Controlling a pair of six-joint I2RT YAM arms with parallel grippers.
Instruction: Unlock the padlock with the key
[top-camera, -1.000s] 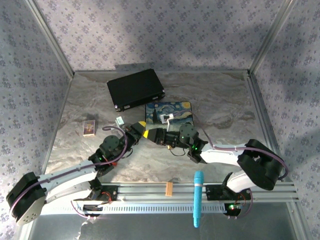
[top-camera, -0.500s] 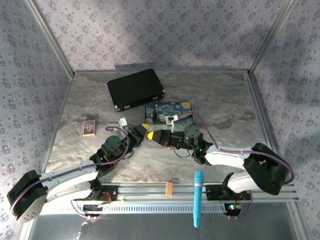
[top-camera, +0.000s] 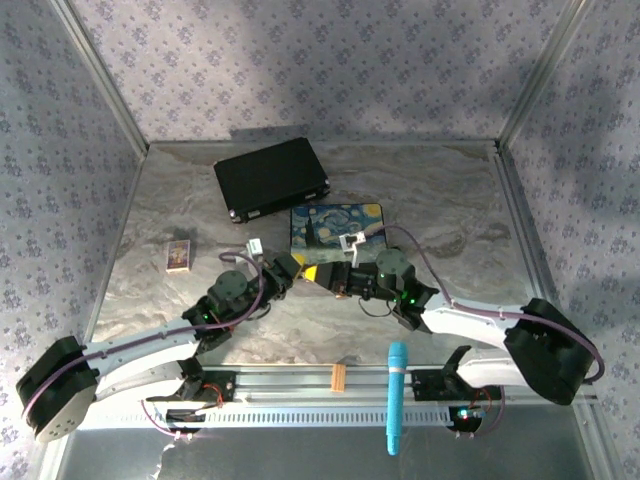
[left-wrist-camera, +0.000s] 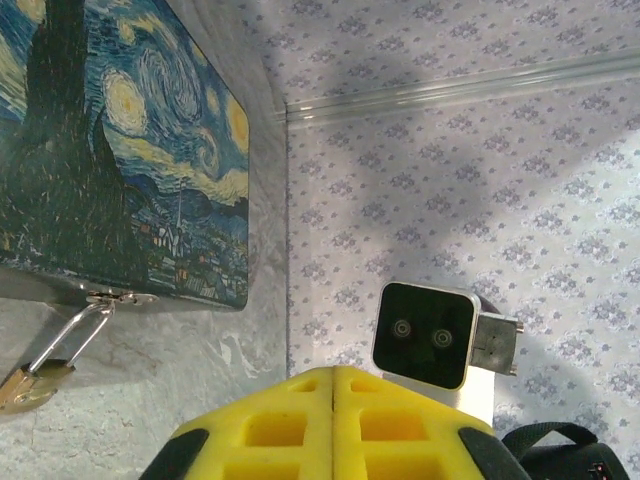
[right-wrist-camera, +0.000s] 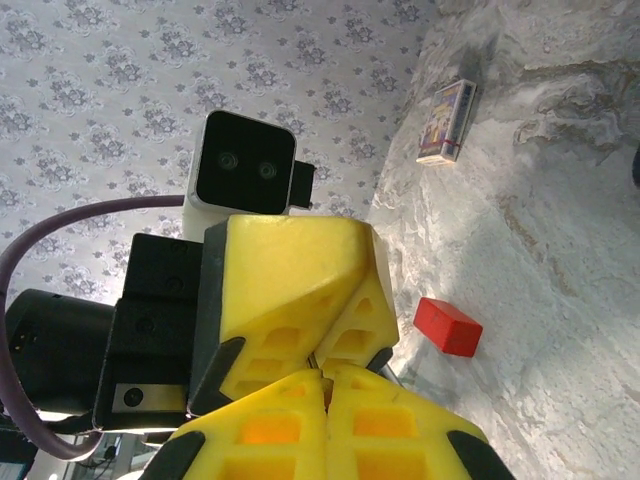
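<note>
Two grippers nose to nose over the middle of the table (top-camera: 455, 235). Left gripper (left-wrist-camera: 333, 385): yellow pads pressed flat together, one thin seam down the middle. Right gripper (right-wrist-camera: 325, 385): pads likewise pressed together, tips right against the left's tips in the right wrist view. Whether anything thin is pinched at that junction: cannot tell.

Just beyond the left tips, off to one side and apart from them: padlock (left-wrist-camera: 28, 384), brass body low against the table, silver shackle (left-wrist-camera: 72, 335) hooked through a small hasp (left-wrist-camera: 120, 297) on the edge of the painted box (left-wrist-camera: 110, 150). Box flat on the table, swirled blue-and-yellow lid up.

Near the right tips, on the table, not touching: red block (right-wrist-camera: 448, 327). Farther out on the same side: small card box (right-wrist-camera: 446, 122), lying flat.

Behind the painted box, toward the back wall: black case (top-camera: 270, 178), closed, set at an angle.

At the near edge, on the rail between the arm bases: tan strip (top-camera: 338, 377), and a blue tool (top-camera: 397, 395) just beside it, pointing front to back.
</note>
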